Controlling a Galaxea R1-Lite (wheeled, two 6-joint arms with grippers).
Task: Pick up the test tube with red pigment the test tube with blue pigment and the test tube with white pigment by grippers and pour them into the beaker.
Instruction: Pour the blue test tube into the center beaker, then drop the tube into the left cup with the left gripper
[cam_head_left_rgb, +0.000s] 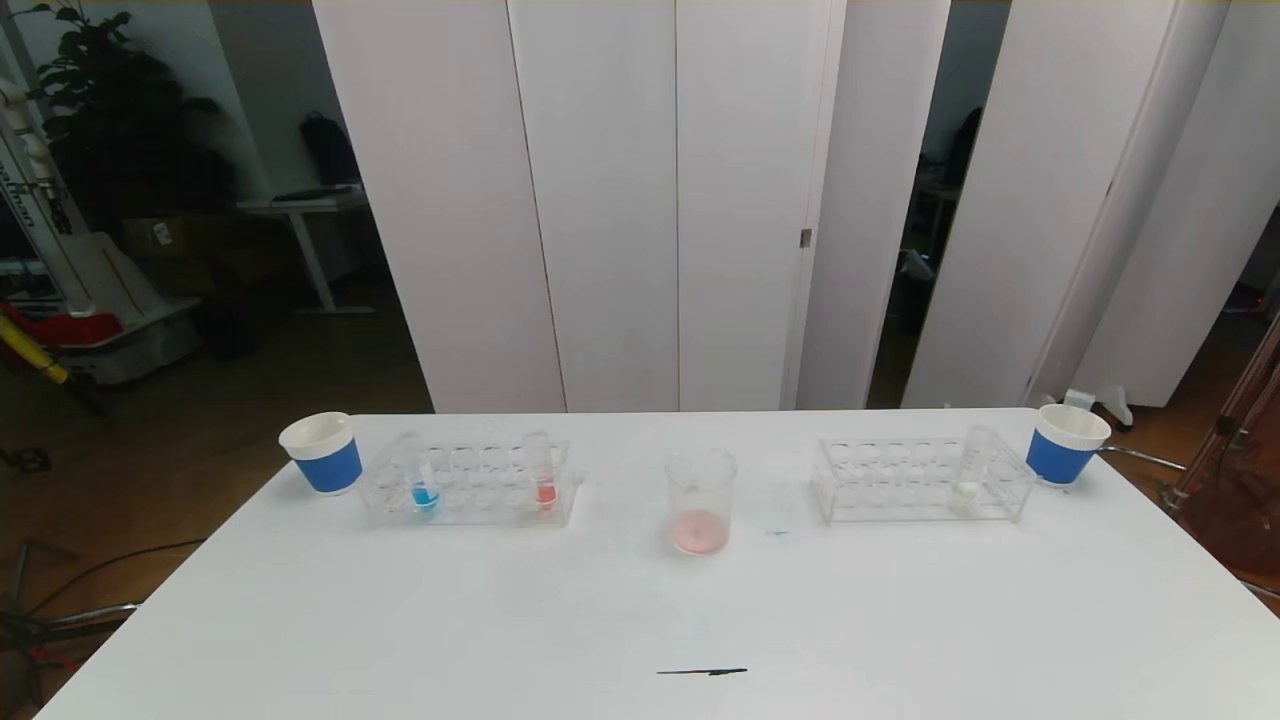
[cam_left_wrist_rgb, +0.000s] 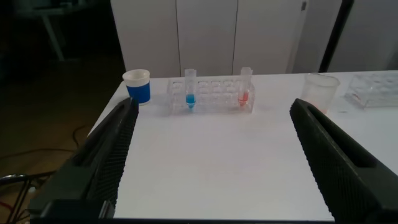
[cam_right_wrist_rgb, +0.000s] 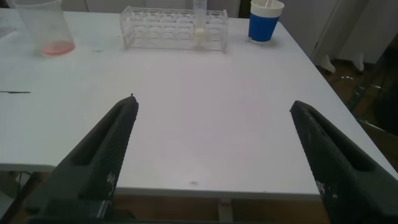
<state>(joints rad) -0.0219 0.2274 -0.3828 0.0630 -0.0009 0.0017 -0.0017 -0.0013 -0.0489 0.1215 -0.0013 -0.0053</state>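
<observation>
Beaker: one (cam_head_left_rgb: 700, 498), upright at the middle of my table (cam_head_left_rgb: 640, 620), between the two racks and apart from both; a shallow pink-red pool lies in its bottom.
Tubes: three in all, each upright in a rack.
Blue tube: one (cam_head_left_rgb: 422, 478), near the left end of the left rack (cam_head_left_rgb: 470, 485), blue liquid at its bottom.
Red tube: one (cam_head_left_rgb: 541, 470), near the right end of that same rack, red liquid at its bottom.
White tube: one (cam_head_left_rgb: 972, 470), toward the right end of the right rack (cam_head_left_rgb: 920, 482), a cream blob at its bottom.
Racks: two, clear plastic, one on each side of the beaker; every other hole I can see is unfilled.
Cups: two, white with a blue band; left cup (cam_head_left_rgb: 322, 452) just beside the left rack's outer end, right cup (cam_head_left_rgb: 1066, 442) just beside the right rack's outer end.
My left gripper (cam_left_wrist_rgb: 211, 165): spread wide, nothing between its fingers, low over the near left of the table, well apart from the left rack.
My right gripper (cam_right_wrist_rgb: 214, 162): spread wide too, holding nothing, over the near right edge, well apart from the right rack.
Mark: one thin dark streak (cam_head_left_rgb: 702, 671) on the table near its front edge.
</observation>
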